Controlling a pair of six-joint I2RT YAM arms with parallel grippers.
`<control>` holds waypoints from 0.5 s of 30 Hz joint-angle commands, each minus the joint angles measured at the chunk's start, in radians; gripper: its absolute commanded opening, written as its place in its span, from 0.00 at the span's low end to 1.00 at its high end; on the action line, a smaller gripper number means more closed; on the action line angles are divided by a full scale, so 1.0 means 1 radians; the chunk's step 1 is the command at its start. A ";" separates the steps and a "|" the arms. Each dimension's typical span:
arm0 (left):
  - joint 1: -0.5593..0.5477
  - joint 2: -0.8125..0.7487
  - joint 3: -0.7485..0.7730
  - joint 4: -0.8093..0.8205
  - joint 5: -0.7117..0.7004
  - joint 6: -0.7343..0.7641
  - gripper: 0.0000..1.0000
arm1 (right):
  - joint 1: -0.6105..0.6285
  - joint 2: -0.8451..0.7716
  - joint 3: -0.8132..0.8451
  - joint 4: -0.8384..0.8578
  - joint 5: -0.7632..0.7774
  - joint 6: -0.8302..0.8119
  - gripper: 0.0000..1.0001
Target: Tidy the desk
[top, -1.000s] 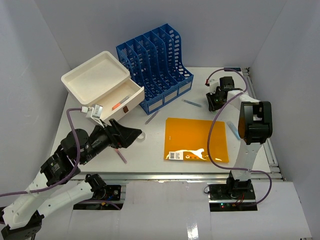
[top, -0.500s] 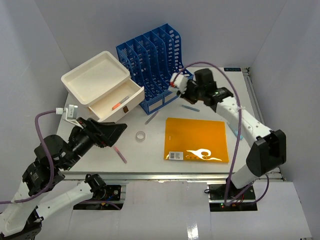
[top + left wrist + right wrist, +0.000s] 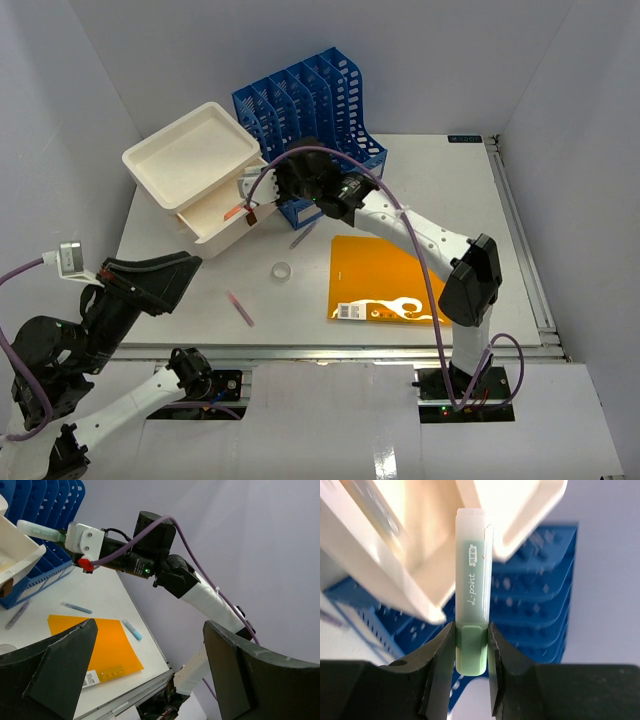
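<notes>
Mint-green highlighter [image 3: 472,580] clamped in right pincer [image 3: 471,641] at open drawer [image 3: 220,232] | left pincer [image 3: 149,630] wide, empty, above worktop [image 3: 450,200] near-left corner | step: stowing highlighter | next: likely ease over drawer, then release

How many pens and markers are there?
6: pink pen near the front, purple pen by the blue rack, blue pen, light-blue marker by orange folder, red pen in the drawer, green marker in the right gripper. Maybe more hidden.
</notes>
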State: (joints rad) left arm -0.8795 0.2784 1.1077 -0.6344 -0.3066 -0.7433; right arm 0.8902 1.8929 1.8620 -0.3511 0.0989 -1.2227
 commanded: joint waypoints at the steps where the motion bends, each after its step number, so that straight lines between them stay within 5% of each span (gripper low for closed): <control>1: -0.004 -0.036 -0.037 -0.011 -0.031 -0.029 0.98 | 0.113 0.039 0.046 0.100 0.076 -0.175 0.13; 5: -0.004 -0.048 -0.049 -0.013 -0.031 -0.035 0.98 | 0.150 0.077 0.044 0.162 0.102 -0.211 0.19; 10: -0.004 -0.051 -0.052 -0.012 -0.026 -0.035 0.98 | 0.164 0.112 0.070 0.171 0.128 -0.214 0.49; 12: -0.004 -0.048 -0.060 -0.009 -0.020 -0.041 0.98 | 0.165 0.121 0.105 0.165 0.142 -0.187 0.71; 15: -0.004 -0.040 -0.070 -0.007 0.000 -0.044 0.98 | 0.165 0.100 0.133 0.155 0.152 -0.126 0.79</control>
State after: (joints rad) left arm -0.8795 0.2238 1.0568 -0.6411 -0.3298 -0.7771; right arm 1.0609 2.0256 1.9152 -0.2081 0.1971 -1.4091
